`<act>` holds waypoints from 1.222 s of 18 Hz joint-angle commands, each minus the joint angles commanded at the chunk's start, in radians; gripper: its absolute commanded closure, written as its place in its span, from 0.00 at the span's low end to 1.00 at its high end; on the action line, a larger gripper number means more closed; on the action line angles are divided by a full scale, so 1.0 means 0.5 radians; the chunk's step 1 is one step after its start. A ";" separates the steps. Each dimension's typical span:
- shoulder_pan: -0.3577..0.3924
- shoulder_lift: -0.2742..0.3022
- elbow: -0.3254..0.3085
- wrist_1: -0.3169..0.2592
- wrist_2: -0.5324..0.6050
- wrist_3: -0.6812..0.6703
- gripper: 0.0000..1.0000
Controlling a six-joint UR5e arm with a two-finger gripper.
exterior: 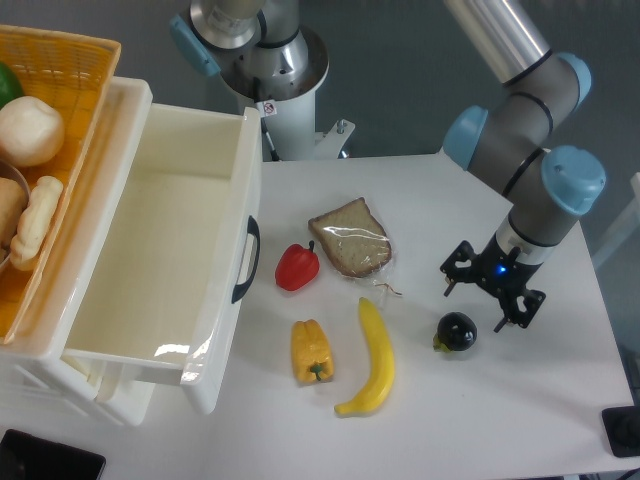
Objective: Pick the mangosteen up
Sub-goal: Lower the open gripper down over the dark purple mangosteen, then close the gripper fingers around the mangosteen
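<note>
The mangosteen (pixel 457 331) is a small glossy black round fruit with a bit of green-yellow calyx at its lower left. It lies on the white table (pixel 560 400) at the right. My gripper (pixel 476 306) hangs just above and slightly behind it, pointing down. Its two black fingers stand apart, so it is open and holds nothing. It does not touch the fruit.
A banana (pixel 374 361), a yellow pepper (pixel 311 351), a red pepper (pixel 297 267) and a wrapped slice of bread (pixel 350 238) lie to the left of the mangosteen. An open white drawer bin (pixel 170 260) and a yellow basket (pixel 40 150) of food stand at far left.
</note>
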 joint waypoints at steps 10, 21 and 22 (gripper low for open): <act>-0.049 -0.067 0.003 0.031 0.009 -0.034 0.04; -0.080 -0.101 0.009 0.089 0.171 -0.012 0.11; -0.089 -0.104 0.018 0.089 0.208 -0.009 0.19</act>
